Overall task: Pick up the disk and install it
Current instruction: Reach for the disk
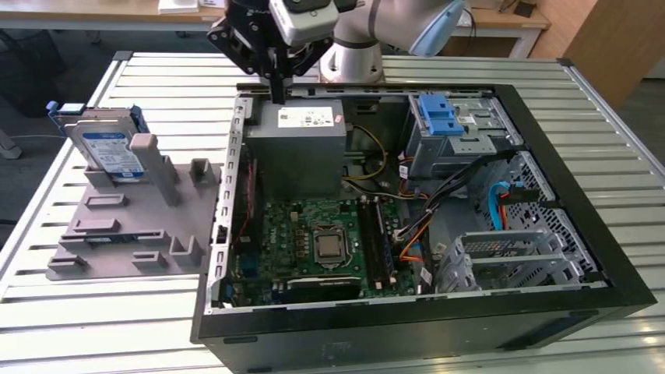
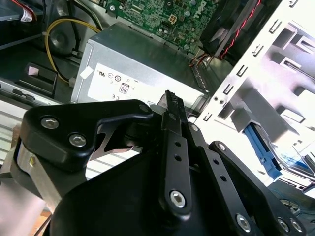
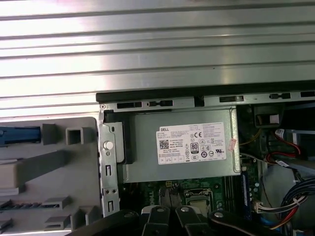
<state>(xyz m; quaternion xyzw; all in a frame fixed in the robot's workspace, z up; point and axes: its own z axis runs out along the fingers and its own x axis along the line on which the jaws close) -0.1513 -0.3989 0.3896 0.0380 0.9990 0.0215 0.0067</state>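
The disk (image 1: 109, 152) stands upright in a slot of the grey holder (image 1: 124, 226) at the exterior view's left, its blue-and-white label facing out and a blue rail along its top. Its blue rail (image 3: 19, 135) also shows in the first wrist view, and the disk (image 2: 268, 152) shows in the second wrist view. My gripper (image 1: 279, 92) hangs over the back wall of the open computer case, above the grey power supply (image 1: 301, 128). It is well to the right of the disk. Its fingers are shut with nothing between them, and its black links (image 3: 170, 219) show below the power supply (image 3: 182, 147) in the first wrist view.
The open black computer case (image 1: 582, 234) lies on a slatted metal table (image 1: 124, 327). Inside are the green motherboard (image 1: 311, 241), loose cables (image 1: 416, 234) and a metal drive cage (image 1: 468, 140) with a blue latch strip (image 1: 441, 117). Several empty slots stand on the holder.
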